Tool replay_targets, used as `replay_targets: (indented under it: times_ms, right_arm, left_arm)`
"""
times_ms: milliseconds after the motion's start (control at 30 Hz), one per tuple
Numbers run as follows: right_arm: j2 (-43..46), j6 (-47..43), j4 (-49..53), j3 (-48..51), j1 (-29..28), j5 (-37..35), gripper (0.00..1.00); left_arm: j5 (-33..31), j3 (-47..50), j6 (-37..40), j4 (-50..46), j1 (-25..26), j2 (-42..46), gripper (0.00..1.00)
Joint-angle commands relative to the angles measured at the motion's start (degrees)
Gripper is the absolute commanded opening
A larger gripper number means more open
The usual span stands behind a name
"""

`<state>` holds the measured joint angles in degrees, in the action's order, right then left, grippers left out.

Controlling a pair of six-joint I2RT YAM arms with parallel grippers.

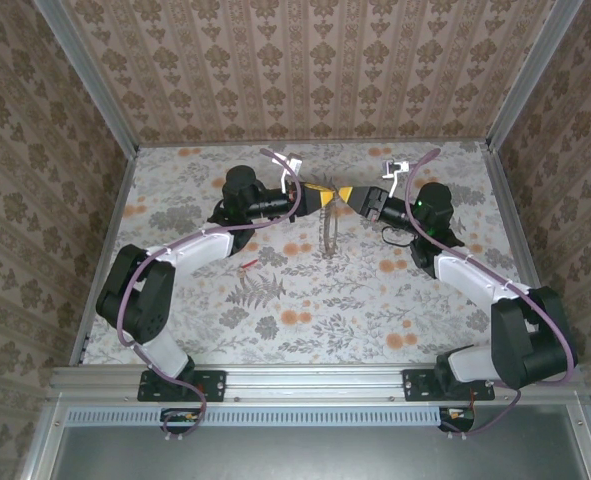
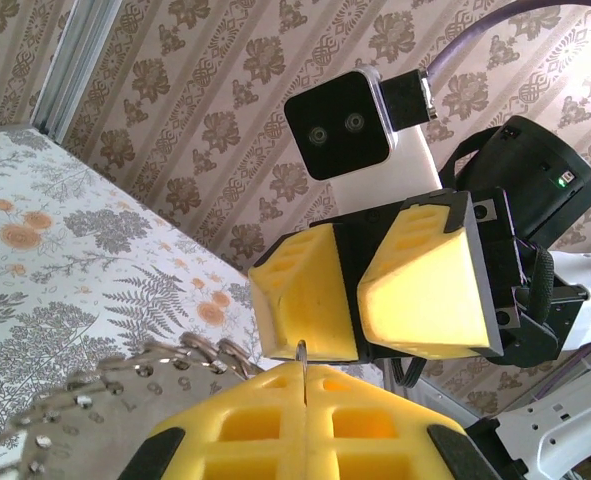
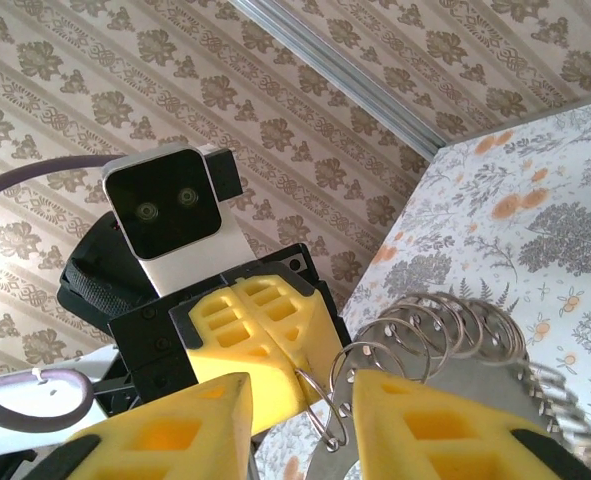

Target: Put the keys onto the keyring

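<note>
The left end effector (image 1: 320,197) and the right end effector (image 1: 347,194) face each other tip to tip above the far middle of the desk (image 1: 305,300). The keyring (image 1: 327,232) hangs down from the point where they meet.

In the left wrist view, the left end effector (image 2: 303,400) has its yellow fingers (image 2: 245,425) pressed together on a thin metal edge of the keyring (image 2: 125,390). The rest of the hoop, with its fringe of small loops, curves away below and to the left of the fingertips. Straight ahead of it is the right end effector (image 2: 358,325), with a dark gap between its two yellow fingers (image 2: 430,300).

In the right wrist view, the right end effector (image 3: 300,430) stands spread, and wire loops of the keyring (image 3: 455,330) sit in the gap between its fingers (image 3: 425,430). I cannot tell whether either pad touches the wire. Just beyond the gap is the left end effector (image 3: 265,335), pinching the hoop's wire at its tip. The bunched coils fan out to the right of the right end effector.

A small red stick (image 1: 247,264) lies flat on the desk, well apart from both end effectors. It is nearer than the left end effector and to its left, close beside the left forearm.
</note>
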<state>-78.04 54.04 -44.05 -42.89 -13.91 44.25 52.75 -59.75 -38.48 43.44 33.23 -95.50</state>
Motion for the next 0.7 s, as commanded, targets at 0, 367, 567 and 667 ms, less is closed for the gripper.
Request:
replay_targets:
  times_ms: [0, 367, 567, 667]
  right_arm:
    - [0.3, 0.3, -2.9, 0.3, -0.4, 1.3, 0.31]
    - [-0.7, 0.1, -2.8, 0.6, -1.3, 1.5, 0.32]
    - [-1.2, -0.1, -2.9, 1.0, -1.9, 1.5, 0.32]
    - [-1.2, -0.2, -2.8, 1.3, -1.8, 1.5, 0.32]
  left_arm:
    - [1.3, -1.6, 1.3, 1.6, -0.3, 2.2, 0.0]
    - [1.4, -1.9, 1.0, 1.8, -0.3, 2.3, 0.0]
    - [1.4, -2.0, 0.9, 1.9, -0.3, 2.5, 0.0]
    - [1.4, -2.0, 0.9, 1.8, -0.3, 2.5, 0.0]
